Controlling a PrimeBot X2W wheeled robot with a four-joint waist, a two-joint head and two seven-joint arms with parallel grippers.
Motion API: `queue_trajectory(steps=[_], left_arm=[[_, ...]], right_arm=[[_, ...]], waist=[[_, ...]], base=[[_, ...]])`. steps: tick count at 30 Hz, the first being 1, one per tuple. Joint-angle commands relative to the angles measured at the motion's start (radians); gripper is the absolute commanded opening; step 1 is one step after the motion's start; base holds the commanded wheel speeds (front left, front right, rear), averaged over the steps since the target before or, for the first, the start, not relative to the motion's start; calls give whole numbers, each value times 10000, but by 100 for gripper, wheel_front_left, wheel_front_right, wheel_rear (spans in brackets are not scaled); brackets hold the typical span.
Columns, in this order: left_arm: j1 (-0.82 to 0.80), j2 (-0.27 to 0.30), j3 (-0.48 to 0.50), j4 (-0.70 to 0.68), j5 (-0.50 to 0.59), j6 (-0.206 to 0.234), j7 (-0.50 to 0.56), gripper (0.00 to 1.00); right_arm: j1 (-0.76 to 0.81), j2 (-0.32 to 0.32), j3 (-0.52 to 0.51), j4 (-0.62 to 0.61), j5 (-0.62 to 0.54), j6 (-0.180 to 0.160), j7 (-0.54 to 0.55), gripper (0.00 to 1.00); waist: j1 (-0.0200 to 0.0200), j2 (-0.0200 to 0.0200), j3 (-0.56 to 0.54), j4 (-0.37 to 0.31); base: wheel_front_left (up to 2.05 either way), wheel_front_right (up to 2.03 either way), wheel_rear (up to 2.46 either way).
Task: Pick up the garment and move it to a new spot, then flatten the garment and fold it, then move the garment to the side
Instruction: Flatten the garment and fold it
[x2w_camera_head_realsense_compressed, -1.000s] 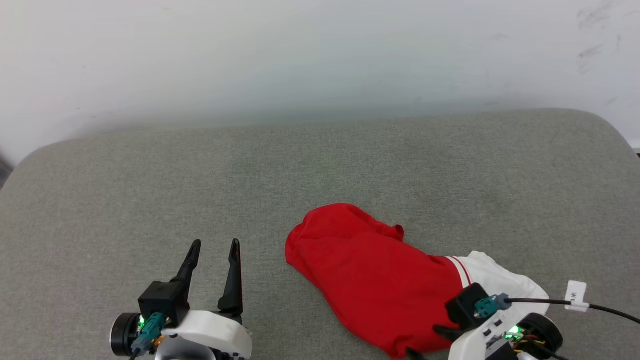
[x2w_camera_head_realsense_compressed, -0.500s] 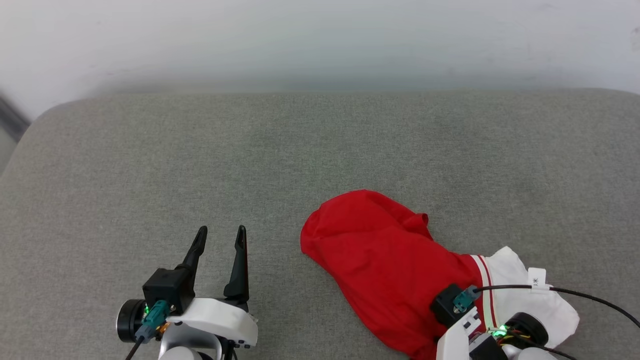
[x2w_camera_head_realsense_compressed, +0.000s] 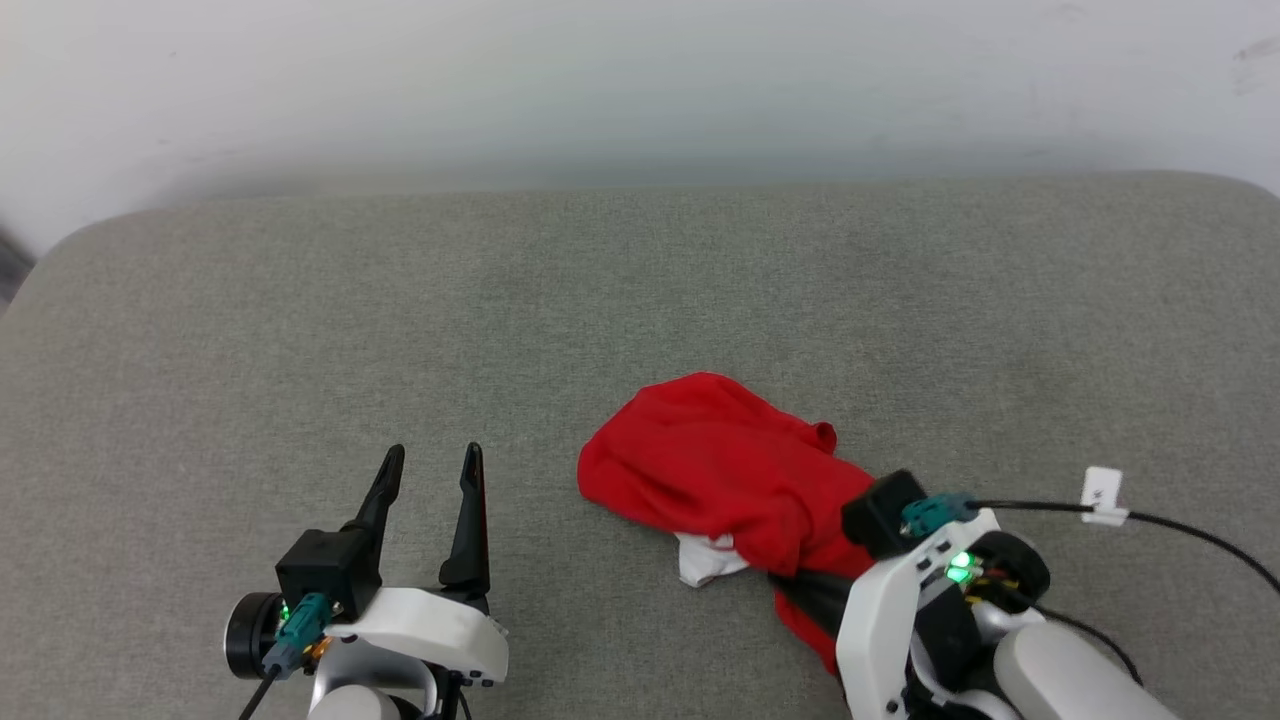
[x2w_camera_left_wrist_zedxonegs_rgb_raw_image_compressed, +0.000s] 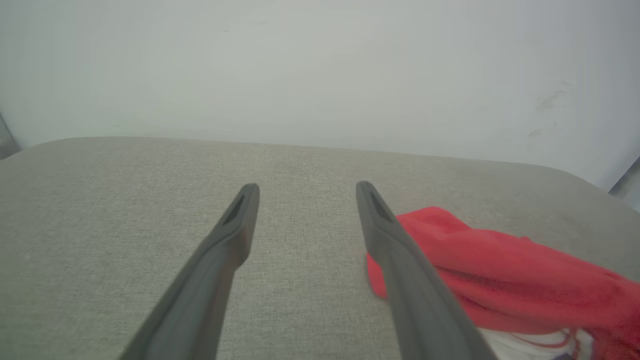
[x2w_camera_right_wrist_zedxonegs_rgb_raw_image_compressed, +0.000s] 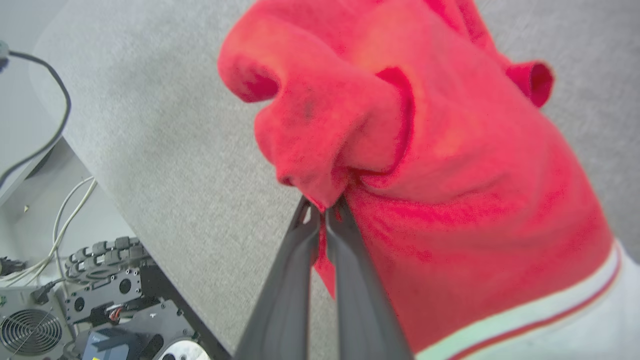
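The garment (x2w_camera_head_realsense_compressed: 720, 470) is a bunched red shirt on the grey cushion, right of centre, with a white bit (x2w_camera_head_realsense_compressed: 705, 565) poking out beneath its near edge. My right gripper (x2w_camera_right_wrist_zedxonegs_rgb_raw_image_compressed: 322, 210) is shut on a pinched fold of the red fabric, which is lifted off the cushion. In the right wrist view the garment (x2w_camera_right_wrist_zedxonegs_rgb_raw_image_compressed: 450, 175) hangs from the fingertips, and its white, red-striped sleeve trim (x2w_camera_right_wrist_zedxonegs_rgb_raw_image_compressed: 565, 310) is at the lower right. My left gripper (x2w_camera_head_realsense_compressed: 432, 455) stands open and empty, left of the garment (x2w_camera_left_wrist_zedxonegs_rgb_raw_image_compressed: 500, 270) and not touching it.
The grey cushioned surface (x2w_camera_head_realsense_compressed: 640, 300) runs back to a white wall (x2w_camera_head_realsense_compressed: 640, 80). A black cable with a white tag (x2w_camera_head_realsense_compressed: 1100, 495) trails right from my right wrist. Past the cushion's edge, the right wrist view has a base with cables and a fan (x2w_camera_right_wrist_zedxonegs_rgb_raw_image_compressed: 30, 330).
My right gripper has shut on the garment's near part and raised it, so the shirt is bunched up and the white sleeve is tucked under. The head camera shifted. My left gripper stayed put.
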Motion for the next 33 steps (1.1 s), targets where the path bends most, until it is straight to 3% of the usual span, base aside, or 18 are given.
queue_trajectory(steps=[1,8,13,16,17,18,19,24,33], left_arm=[[-31,13,19,-28,32,-1,-66,100],[-113,-38,-34,-67,45,-46,-60,100],[-235,-40,-107,-9,69,-95,-61,100],[-305,-51,-122,23,86,-120,-53,100],[-322,-56,-131,36,91,-132,-51,100],[-343,-58,-136,47,86,-140,-52,100],[-367,-63,-131,52,78,-145,-52,100],[-387,-67,-130,58,97,-149,-52,100],[-105,-54,-9,79,108,-95,-53,100]], right_arm=[[-262,11,-278,-286,-104,-3,-383,0],[-201,92,-2729,-372,-307,-3,-1205,0],[-74,258,-4648,1065,-240,-1,-1493,0],[-106,393,-5256,2030,-154,-3,-1740,0],[-119,459,-5371,2310,-104,-1,-1828,16],[-147,529,-5407,2539,-66,-3,-1949,45],[-200,585,-5417,2703,-25,-3,-2101,100],[-280,743,-5161,2896,124,-3,-3055,100],[964,664,-4940,1785,-1143,-3,-5003,100]], waist=[[0,0,-7,-67],[0,0,160,-170],[0,0,354,-133],[0,0,462,-87],[0,0,493,-73],[0,0,521,-62],[0,0,547,-57],[0,0,588,-71],[0,0,169,-233]], base=[[0,0,0],[0,0,0],[0,0,0],[0,0,0],[0,0,0],[0,0,0],[0,0,0],[0,0,0],[0,0,0]])
